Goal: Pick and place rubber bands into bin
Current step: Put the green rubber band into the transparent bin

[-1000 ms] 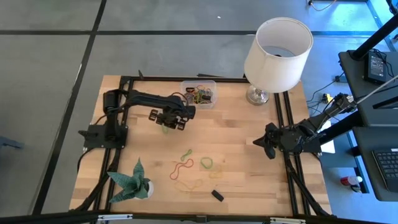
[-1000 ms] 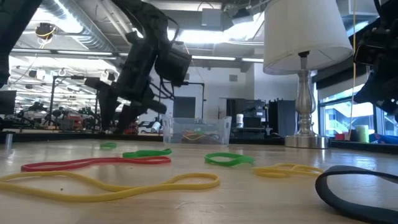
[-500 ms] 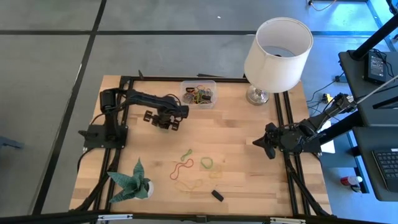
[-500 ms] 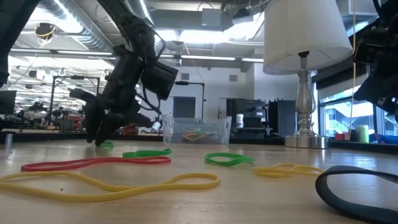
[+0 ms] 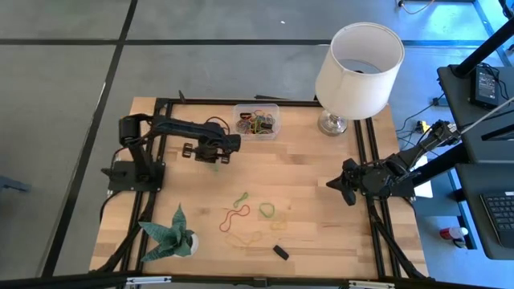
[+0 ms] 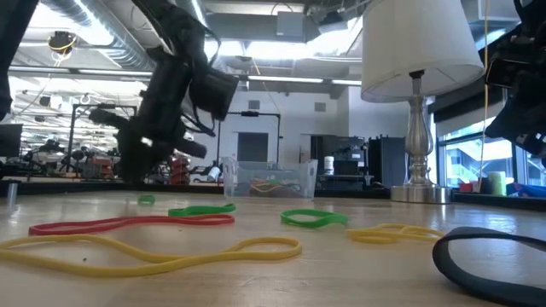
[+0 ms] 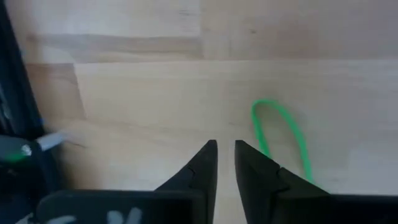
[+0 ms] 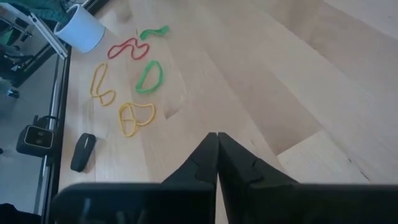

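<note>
Drawn back toward its base and narrowed from wide over the last second: left gripper [image 7: 225, 148], jaws now a sliver apart with nothing between them. Just beside the fingertips, not inside them: one green rubber band [image 7: 281, 133], flat on the wood. Likely trouble: closing on air and carrying nothing to the bin [image 5: 236, 120], caused by sitting off to one side of the loop; also possible, pinching only an edge and flicking it away. Farther off, near the front: more rubber bands [image 5: 234, 217] in red, green and yellow, plus a black block [image 5: 280, 251]. Beside the bin: a lamp [image 5: 357, 60], nothing between gripper and bin. Parked at the right edge: right gripper [image 8: 217, 138], jaws together.
</note>
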{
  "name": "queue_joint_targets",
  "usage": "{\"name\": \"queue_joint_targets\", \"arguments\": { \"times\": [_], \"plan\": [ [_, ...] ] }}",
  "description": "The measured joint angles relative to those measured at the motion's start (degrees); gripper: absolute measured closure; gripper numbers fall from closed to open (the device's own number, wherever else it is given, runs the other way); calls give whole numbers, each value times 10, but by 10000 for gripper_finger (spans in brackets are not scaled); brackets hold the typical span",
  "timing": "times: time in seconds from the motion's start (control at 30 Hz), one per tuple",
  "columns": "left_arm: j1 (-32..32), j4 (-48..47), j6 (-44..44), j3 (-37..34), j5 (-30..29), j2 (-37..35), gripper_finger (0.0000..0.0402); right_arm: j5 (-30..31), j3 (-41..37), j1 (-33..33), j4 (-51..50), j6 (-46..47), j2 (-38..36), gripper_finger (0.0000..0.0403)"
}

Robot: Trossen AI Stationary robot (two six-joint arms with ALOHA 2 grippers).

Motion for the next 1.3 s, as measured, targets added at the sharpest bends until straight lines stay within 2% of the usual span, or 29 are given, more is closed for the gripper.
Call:
{"name": "queue_joint_targets", "arguments": {
  "times": [0.27,0.37,0.5,0.67,0.83,0.97,1.07,1.17,1.3],
  "plan": [
    [0,10,3,-2,-17,-29,290,0,0,0,0,0,0,389],
    [0,52,4,-11,-13,-23,272,0,0,0,0,0,0,389],
    [0,113,3,-40,16,-9,268,0,0,0,0,1,0,389],
    [-6,143,-5,-63,25,-6,298,-1,0,0,0,1,0,389],
    [-12,147,12,-65,8,-7,384,-1,0,0,0,-1,0,389],
    [-12,144,39,-54,10,-6,398,0,0,0,0,-3,0,389],
    [-24,111,52,-11,-4,0,399,0,0,0,-1,-3,0,389],
    [-40,68,73,57,-43,-4,399,0,0,0,-3,-4,0,389],
    [-45,46,164,155,-85,-3,399,0,0,0,-7,-4,0,389]
  ]
}}
